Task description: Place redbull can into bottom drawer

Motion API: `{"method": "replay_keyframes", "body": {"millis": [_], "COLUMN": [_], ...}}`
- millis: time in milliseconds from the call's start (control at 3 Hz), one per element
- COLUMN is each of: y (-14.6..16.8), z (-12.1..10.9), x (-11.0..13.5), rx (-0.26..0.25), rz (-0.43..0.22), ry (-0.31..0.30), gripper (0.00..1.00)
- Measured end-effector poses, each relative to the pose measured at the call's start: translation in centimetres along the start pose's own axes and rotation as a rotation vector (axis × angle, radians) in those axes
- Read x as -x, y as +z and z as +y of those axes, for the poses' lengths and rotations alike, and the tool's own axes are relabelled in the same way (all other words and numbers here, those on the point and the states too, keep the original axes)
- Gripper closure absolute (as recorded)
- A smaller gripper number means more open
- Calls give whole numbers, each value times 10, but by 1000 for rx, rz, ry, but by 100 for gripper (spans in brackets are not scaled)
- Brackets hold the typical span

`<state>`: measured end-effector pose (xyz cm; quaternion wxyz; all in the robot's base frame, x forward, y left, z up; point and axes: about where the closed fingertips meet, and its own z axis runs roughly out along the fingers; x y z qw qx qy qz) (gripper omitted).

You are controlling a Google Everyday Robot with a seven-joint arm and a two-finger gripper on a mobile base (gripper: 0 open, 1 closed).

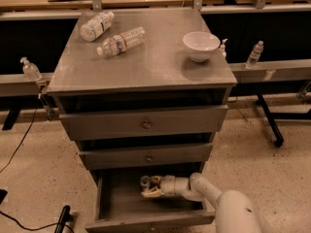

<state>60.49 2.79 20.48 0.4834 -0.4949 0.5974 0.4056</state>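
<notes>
The bottom drawer of the grey cabinet stands pulled open. My gripper reaches into it from the right, low inside the drawer near its middle. It is opening around the redbull can, of which only the shiny top shows at the gripper's left end; the rest is hidden by the fingers. The can sits inside the drawer box, close to the drawer floor. My white arm comes in from the lower right over the drawer's right front corner.
The two upper drawers are shut. Two clear plastic bottles lie on the cabinet top, and a white bowl stands there. Small bottles stand on side rails. A cable and a black object are on the floor at left.
</notes>
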Motion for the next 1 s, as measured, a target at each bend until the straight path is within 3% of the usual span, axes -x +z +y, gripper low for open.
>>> {"method": "replay_keyframes", "body": {"millis": [667, 1000], "y": [4, 4], "z": [1, 1], "x": [-7, -7], "rx": [3, 3], "rz": [8, 8], "ry": [18, 18], "gripper": [0, 0]}}
